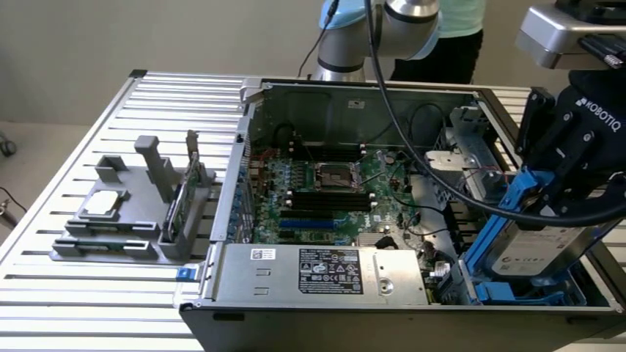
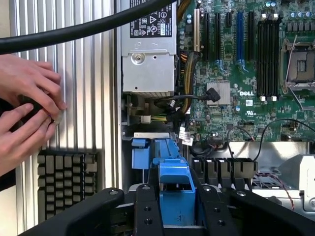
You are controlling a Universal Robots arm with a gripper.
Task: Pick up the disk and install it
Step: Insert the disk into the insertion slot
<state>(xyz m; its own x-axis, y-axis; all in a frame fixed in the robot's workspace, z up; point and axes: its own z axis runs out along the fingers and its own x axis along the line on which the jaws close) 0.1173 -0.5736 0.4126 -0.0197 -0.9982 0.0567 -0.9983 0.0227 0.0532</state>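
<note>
The disk (image 1: 536,253), a silver-grey drive with a white label in a blue carrier, stands on edge and tilted at the exterior view's right end of the open computer case (image 1: 245,147). My gripper (image 1: 572,202) is shut on its upper part, black fingers on either side of the blue carrier. The disk's lower end sits down in the blue drive bay (image 1: 489,290) at the case's corner. In the wrist view the blue carrier (image 2: 176,191) is clamped between my fingers (image 2: 147,211), with more blue bay plastic (image 2: 147,147) just beyond it.
The motherboard (image 1: 328,191) and power supply (image 1: 328,271) lie inside the case. A grey fixture (image 1: 122,220) holding a small silver chip and a green card stands on the slatted table. A person's hands (image 2: 27,113) rest beside the case. A black cable (image 2: 74,32) hangs overhead.
</note>
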